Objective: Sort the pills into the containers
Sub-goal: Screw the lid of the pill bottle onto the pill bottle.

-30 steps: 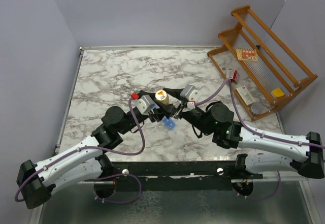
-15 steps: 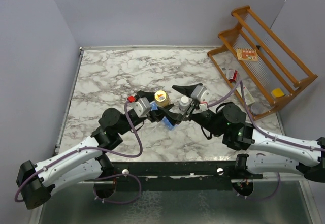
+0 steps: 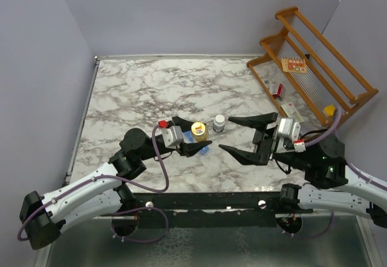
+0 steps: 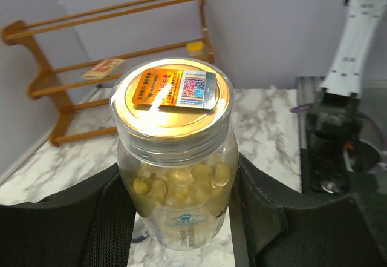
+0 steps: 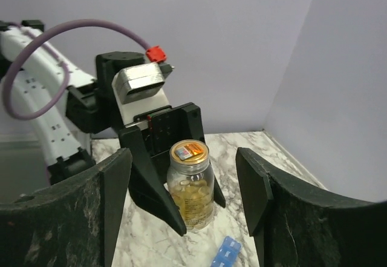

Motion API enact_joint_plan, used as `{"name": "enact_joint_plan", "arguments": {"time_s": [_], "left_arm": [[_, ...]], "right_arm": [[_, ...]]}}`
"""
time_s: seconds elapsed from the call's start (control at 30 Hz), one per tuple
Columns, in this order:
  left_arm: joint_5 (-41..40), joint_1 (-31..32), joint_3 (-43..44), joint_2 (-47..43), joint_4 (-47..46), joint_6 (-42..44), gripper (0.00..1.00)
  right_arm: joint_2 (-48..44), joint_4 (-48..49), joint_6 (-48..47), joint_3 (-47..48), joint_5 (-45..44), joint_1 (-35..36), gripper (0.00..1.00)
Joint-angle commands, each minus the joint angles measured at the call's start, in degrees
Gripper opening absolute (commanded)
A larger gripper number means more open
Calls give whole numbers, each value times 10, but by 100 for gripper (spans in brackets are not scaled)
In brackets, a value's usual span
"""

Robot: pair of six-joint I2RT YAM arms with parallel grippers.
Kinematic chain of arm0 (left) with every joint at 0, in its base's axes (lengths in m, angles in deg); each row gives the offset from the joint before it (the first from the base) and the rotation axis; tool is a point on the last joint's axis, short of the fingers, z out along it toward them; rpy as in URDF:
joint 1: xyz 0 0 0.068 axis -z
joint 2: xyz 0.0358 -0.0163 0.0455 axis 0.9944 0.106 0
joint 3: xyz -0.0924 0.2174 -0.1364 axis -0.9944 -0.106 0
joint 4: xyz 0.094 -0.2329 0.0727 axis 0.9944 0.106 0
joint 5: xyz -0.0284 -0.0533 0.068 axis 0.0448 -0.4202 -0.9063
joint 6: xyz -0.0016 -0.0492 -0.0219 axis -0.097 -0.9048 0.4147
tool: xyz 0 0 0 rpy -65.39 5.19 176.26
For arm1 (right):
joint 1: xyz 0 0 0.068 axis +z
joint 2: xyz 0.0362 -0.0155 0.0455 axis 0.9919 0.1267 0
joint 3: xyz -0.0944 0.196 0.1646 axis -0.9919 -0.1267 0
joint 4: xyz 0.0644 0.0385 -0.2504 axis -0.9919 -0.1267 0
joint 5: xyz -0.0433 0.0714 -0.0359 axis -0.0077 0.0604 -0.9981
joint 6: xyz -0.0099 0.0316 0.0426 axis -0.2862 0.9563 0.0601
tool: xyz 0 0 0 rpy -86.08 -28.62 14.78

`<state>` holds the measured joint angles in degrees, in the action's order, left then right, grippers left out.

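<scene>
**Left arm grips pill jar, right arm wide open**

Left gripper (image 3: 199,135) clamped on clear jar (image 4: 175,158) with gold lid, one finger on each side. Yellow pills (image 4: 176,181) show through the glass. Jar is held above the middle of the marble table (image 3: 139,91). Containers (image 5: 225,253), the blue strip, lie flat on the table at 5 o'clock of the jar, below it and partly hidden in the top view. Right gripper (image 3: 225,133) at 3 o'clock of the jar, jaws spread apart, holding nothing. Small white-capped bottle (image 3: 219,122) upright at 2 o'clock of the jar, near. Wooden rack (image 3: 314,67) at the table's 2 o'clock corner.
</scene>
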<state>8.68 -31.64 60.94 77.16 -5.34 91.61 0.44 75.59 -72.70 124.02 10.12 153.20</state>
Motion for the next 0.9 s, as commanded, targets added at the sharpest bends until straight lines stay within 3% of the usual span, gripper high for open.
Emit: {"name": "enact_joint_plan", "arguments": {"time_s": [0.0,0.2,0.47,0.87], "left_arm": [[192,3,21,1,-1,-30,0],[321,3,50,29,-1,-53,0],[443,7,76,60,-7,-62,0],[456,19,69,71,-8,-53,0]], "right_arm": [[-43,-67,-6,-9,121,4,69],[-59,-88,6,-11,185,4,67],[14,-95,19,-6,233,4,62],[39,-37,26,-21,234,4,61]]}}
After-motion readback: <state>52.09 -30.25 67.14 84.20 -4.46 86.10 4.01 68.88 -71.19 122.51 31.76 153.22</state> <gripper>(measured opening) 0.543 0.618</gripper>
